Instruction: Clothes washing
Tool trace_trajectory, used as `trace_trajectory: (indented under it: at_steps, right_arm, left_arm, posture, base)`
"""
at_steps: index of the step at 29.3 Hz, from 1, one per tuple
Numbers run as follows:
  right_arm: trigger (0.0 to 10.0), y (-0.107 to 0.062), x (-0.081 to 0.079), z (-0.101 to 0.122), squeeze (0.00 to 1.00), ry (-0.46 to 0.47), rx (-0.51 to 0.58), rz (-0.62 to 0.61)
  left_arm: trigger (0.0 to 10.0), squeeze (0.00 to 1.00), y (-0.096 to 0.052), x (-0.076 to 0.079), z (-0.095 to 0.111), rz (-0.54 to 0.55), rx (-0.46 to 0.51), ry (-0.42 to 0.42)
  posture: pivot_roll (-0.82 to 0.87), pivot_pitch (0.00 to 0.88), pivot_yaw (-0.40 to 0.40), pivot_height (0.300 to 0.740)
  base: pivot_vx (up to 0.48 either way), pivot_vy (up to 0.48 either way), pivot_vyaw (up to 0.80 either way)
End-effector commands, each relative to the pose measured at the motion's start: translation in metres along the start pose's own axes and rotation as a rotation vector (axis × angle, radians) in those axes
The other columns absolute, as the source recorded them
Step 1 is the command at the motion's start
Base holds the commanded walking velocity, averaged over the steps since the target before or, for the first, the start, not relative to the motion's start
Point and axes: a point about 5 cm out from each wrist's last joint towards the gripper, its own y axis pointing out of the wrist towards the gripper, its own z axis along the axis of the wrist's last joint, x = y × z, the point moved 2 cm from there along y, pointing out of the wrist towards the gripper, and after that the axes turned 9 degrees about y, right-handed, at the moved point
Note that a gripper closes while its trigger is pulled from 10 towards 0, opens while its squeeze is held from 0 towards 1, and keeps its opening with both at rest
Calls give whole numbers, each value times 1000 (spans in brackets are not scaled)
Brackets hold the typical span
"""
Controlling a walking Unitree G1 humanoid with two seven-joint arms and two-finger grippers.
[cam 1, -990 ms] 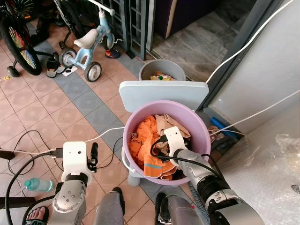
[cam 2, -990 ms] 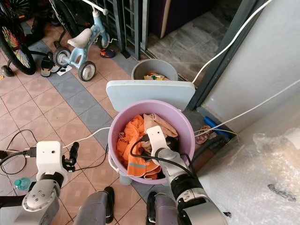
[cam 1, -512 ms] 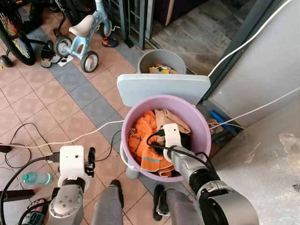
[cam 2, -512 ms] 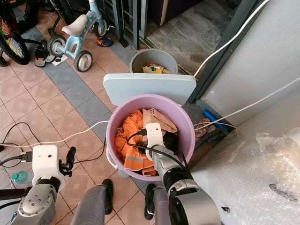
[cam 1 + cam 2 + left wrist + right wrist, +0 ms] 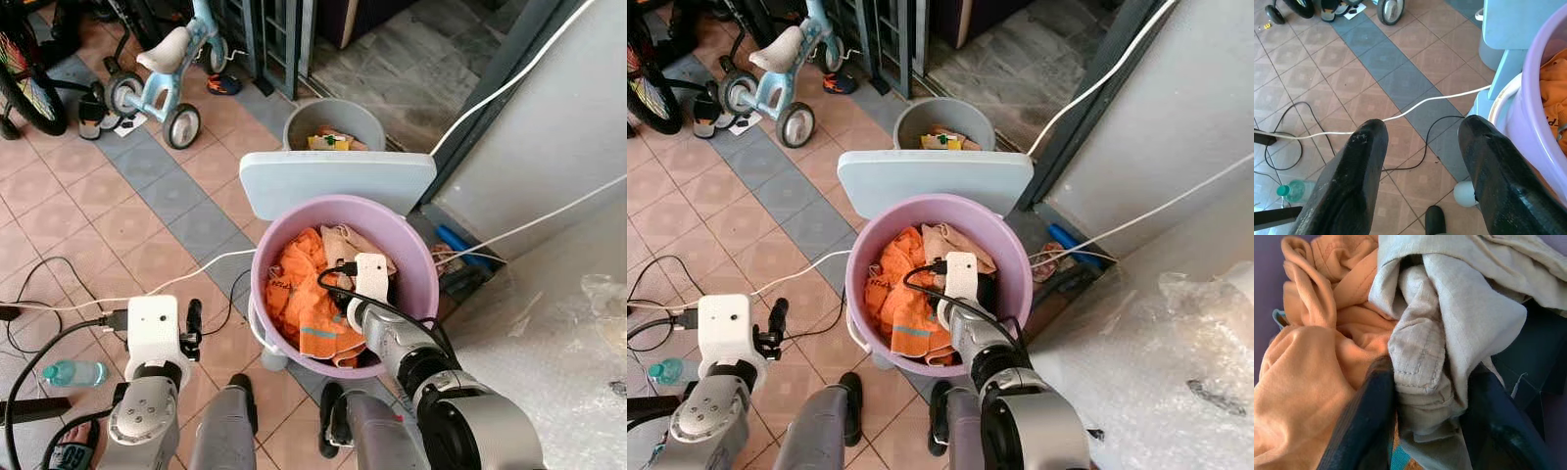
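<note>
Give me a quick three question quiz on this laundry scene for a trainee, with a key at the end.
1. True or false: the right tool has its fingers either side of a fold of pale grey cloth inside the purple tub.
2. Multiple choice: what lies below the left tool? A) the orange garment B) tiled floor with a white cable C) the grey bucket.
3. Fill in: behind the pale blue board stands a grey ____.

Key: 1 true. 2 B; the left tool hangs open over the white cable on the floor, beside the tub. 3 bucket; the orange garment is in the tub.
</note>
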Motion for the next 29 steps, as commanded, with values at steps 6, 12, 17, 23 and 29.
trace_trajectory:
  at_steps: [6,12,17,23,29]
  right_arm:
    - [0,1,-1,10,0,58,34,10]
    - [0,1,4,20,0,90,61,3]
    - [0,1,-5,26,0,72,67,75]
    - [10000,-1,-16,-5,0,-170,-127,247]
    - [10000,-3,-1,-13,0,-403,-172,254]
  left_arm:
    - [10000,0,4,-1,-4,19,-15,-8]
    - [10000,0,10,-1,-1,24,-5,-11]
    - [10000,0,15,0,1,25,4,-16]
    - [10000,0,19,5,2,13,9,-22]
    - [10000,0,23,6,3,-2,14,-18]
  posture:
    - [194,260,-64,740]
    - [190,240,-65,740]
    - [184,222,-67,740]
    - [182,200,-72,740]
    - [182,191,-68,740]
  base:
    - [0,0,0]
    - [0,0,0]
    - [0,0,0]
    - [0,0,0]
    - [0,0,0]
